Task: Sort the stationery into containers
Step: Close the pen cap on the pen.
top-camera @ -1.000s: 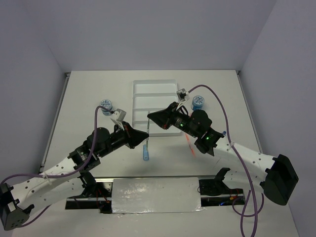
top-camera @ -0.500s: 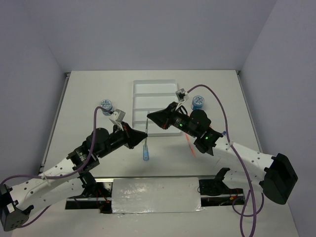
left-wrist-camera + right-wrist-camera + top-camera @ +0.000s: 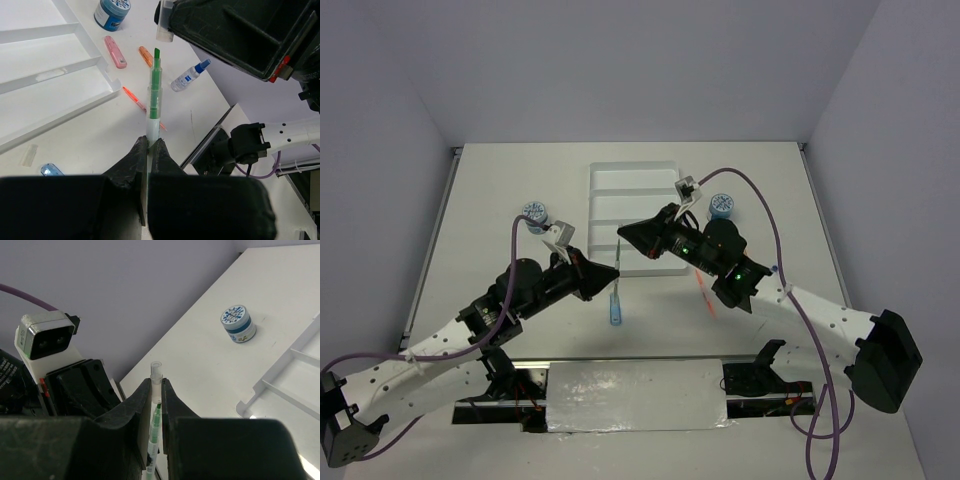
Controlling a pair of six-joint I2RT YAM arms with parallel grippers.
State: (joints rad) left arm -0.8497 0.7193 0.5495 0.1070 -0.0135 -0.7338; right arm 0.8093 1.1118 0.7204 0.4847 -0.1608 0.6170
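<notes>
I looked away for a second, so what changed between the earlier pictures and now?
The right tool edged slightly toward the far side, near the tip of the green pen. The left tool kept its grip on the pen, in place. The tray, tubs and blue stick did not move.

Top view: the tray (image 3: pixel 632 178) lies upper centre, its compartments running left to right. One tub (image 3: pixel 535 214) stands left of it and a second tub (image 3: pixel 722 206) stands right of it. The held pen (image 3: pixel 618 255) sits at the tray's lower edge in the left gripper (image 3: pixel 616 272), just below the right gripper (image 3: pixel 621 229). A short stick (image 3: pixel 615 312) lies below the held pen. A loose pen (image 3: pixel 705 293) lies lower right.

Left wrist view: a second stick (image 3: pixel 115 51) and a third stick (image 3: pixel 145 56) lie side by side. A spray bottle (image 3: pixel 186 80) lies to their right. A cap (image 3: pixel 29 154) lies lower left.
</notes>
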